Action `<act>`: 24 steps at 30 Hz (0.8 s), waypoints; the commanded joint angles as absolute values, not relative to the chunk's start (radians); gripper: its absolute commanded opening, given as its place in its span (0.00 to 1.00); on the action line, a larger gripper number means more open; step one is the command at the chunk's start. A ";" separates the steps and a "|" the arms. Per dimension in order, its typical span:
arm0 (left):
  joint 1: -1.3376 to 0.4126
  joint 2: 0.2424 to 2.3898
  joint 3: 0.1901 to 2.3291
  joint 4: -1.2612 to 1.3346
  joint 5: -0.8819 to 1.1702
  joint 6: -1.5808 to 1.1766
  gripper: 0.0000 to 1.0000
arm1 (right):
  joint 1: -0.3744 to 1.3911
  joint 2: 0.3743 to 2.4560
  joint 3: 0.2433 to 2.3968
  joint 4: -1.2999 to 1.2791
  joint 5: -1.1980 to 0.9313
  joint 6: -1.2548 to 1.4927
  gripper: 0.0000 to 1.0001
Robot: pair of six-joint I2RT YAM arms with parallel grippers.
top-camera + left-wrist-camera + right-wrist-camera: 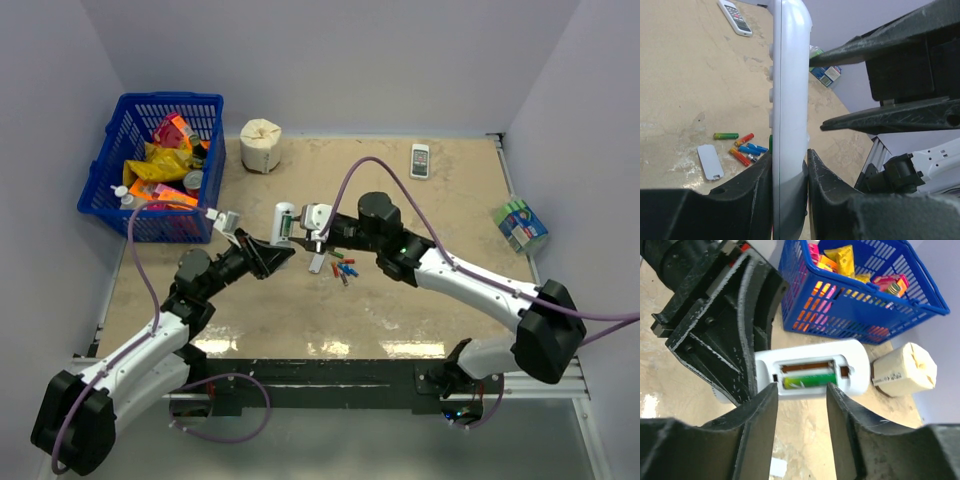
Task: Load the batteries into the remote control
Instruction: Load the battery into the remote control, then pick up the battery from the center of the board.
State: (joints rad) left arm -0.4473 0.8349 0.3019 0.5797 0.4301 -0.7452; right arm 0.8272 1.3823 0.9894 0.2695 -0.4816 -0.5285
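Near the middle of the top view, the remote control (285,222) is held up above the table (450,210). In the right wrist view its plain back faces the camera with the battery compartment (807,369) uncovered. One green battery (809,381) lies in the lower slot, lengthwise along the body. There the long axis runs left to right, with the rounded end towards the right of the frame. In the left wrist view the remote stands edge-on, top to bottom of the frame, with its buttons on the left side.

The left gripper (789,156) has its fingers clamped on the remote's two faces near one end. The right gripper (801,390) sits just before the compartment, fingers spread wide and holding nothing.

Just below and right of the remote in the top view, loose batteries (343,268) lie in a small cluster on the table, green, orange-red and blue. A flat grey cover plate (710,161) lies beside them.

At the upper left, a blue basket (165,98) holds orange, yellow and pink packets (160,165) and a can (193,181). A cream roll (262,143) stands just right of it. A short white handset (420,160) lies near the far edge, and a green and blue pack (520,225) sits at the right edge.
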 commanded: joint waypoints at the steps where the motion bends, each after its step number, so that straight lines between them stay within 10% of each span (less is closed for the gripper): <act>1: -0.462 0.801 0.347 0.649 0.427 -0.643 0.00 | 0.802 1.313 1.049 0.127 -0.375 -0.421 0.51; 12: -0.449 0.759 0.236 0.552 0.284 -0.600 0.00 | 0.723 1.334 1.170 -0.256 -0.169 -0.177 0.80; 24: -0.449 0.701 0.109 0.578 0.224 -0.715 0.00 | 0.644 1.652 1.304 -0.509 -0.032 -0.080 0.59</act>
State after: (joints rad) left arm -0.4557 0.7082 0.1406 0.4969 0.2611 -0.6537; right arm 0.6437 1.5883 1.2392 -0.4080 -0.0616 -0.1112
